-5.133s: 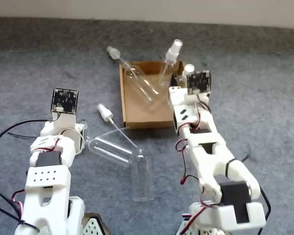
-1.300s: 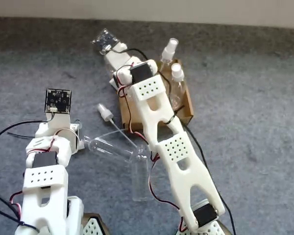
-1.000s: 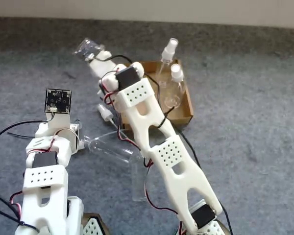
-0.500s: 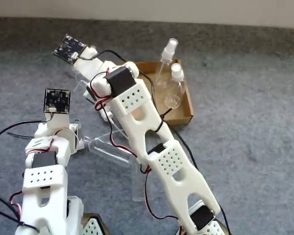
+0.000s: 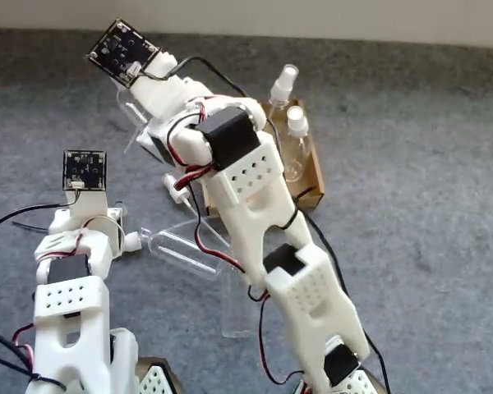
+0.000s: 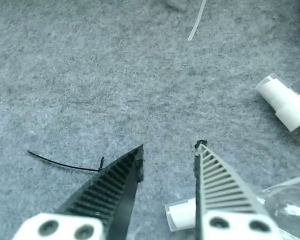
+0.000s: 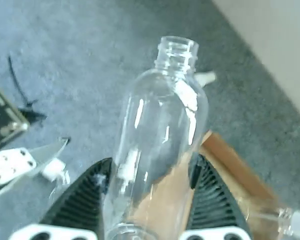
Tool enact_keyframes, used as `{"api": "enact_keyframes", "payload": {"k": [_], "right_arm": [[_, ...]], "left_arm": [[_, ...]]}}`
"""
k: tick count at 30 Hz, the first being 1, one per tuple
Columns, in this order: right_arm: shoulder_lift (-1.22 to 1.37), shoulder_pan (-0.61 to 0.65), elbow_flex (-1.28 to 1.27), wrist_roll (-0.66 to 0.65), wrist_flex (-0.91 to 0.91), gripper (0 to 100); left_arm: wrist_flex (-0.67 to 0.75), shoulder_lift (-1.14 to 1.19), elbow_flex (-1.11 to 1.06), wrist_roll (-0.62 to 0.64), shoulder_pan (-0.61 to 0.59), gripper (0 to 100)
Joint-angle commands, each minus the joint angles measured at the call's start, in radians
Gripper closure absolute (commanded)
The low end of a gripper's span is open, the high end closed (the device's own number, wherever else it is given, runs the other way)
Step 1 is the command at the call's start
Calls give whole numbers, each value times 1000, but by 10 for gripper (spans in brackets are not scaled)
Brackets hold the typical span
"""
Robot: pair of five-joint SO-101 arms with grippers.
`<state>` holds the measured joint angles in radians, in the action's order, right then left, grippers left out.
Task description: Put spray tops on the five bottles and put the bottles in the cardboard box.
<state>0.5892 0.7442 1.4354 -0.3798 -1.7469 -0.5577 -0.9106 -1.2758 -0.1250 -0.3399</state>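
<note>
My right gripper (image 7: pixel 151 162) is shut on a clear bottle (image 7: pixel 160 125) that has no spray top, held above the carpet left of the cardboard box (image 5: pixel 311 187). That bottle (image 5: pixel 130 111) shows faintly under the right wrist. Two bottles with spray tops (image 5: pixel 296 125) stand in the box. A loose spray top (image 5: pixel 177 188) lies by the box's near left corner. My left gripper (image 6: pixel 167 150) is open low over the carpet, with a white spray top at the mouth of a lying clear bottle (image 5: pixel 185 250) beside one finger. Another open bottle (image 5: pixel 235 305) sits nearer the arm bases.
The right arm (image 5: pixel 255 205) stretches across the middle of the table and covers part of the box. A thin black wire (image 6: pixel 65 163) lies on the grey carpet near the left gripper. A pale wall edge runs along the far side.
The right arm swung left, away from the box, and rose with the clear bottle in its gripper. The left arm shifted slightly left.
</note>
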Motion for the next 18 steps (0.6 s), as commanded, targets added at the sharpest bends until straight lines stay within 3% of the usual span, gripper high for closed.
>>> {"api": "enact_keyframes", "payload": {"k": [1,4,9,12,18], "right_arm": [[-249,-2,-280,15,-19,976],[-455,-39,-489,14,-19,976],[-746,-150,-811,5,-18,976],[-883,-199,-1023,-83,-18,974],[-1112,-262,-1503,-95,39,975]], "left_arm": [[15,2,65,-8,-56,839],[-21,91,145,-8,-94,837],[-95,446,427,-9,-94,835],[-172,665,673,-9,-82,835],[-462,1082,1303,-80,-12,835]]}}
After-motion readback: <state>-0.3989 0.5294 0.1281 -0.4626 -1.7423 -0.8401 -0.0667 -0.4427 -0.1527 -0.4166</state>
